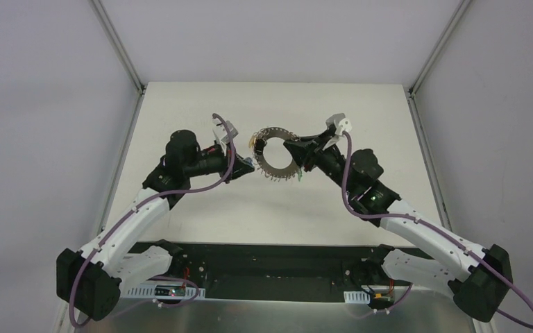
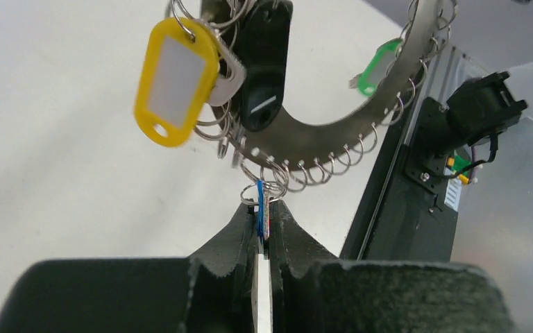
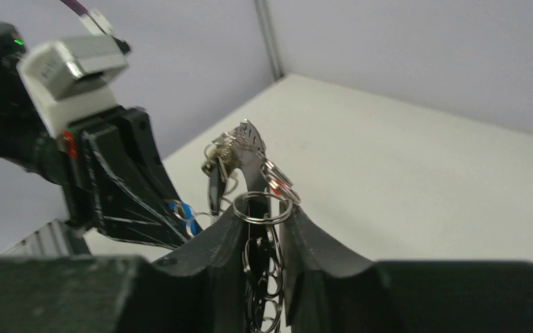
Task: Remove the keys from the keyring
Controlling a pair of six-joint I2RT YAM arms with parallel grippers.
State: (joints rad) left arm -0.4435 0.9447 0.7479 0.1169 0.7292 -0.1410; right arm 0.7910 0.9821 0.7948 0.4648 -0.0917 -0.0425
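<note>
The keyring (image 1: 275, 154), a flat grey ring fringed with silver wire loops, is held up off the table between both grippers. My left gripper (image 1: 247, 165) is shut on a blue-headed key (image 2: 259, 211) that hangs from a loop on the ring's rim (image 2: 333, 135). My right gripper (image 1: 293, 150) is opening at the ring's opposite side, with the rim edge-on between its jaws (image 3: 264, 211). A yellow tag (image 2: 173, 80) and a green-headed key (image 2: 376, 69) hang from other loops. A red bit (image 3: 275, 185) shows among the loops. The blue key also shows in the right wrist view (image 3: 184, 211).
White table (image 1: 201, 208) with grey walls on three sides. A black rail (image 1: 271, 260) with the arm bases runs along the near edge. A black fob (image 2: 264, 69) crosses the ring in the left wrist view.
</note>
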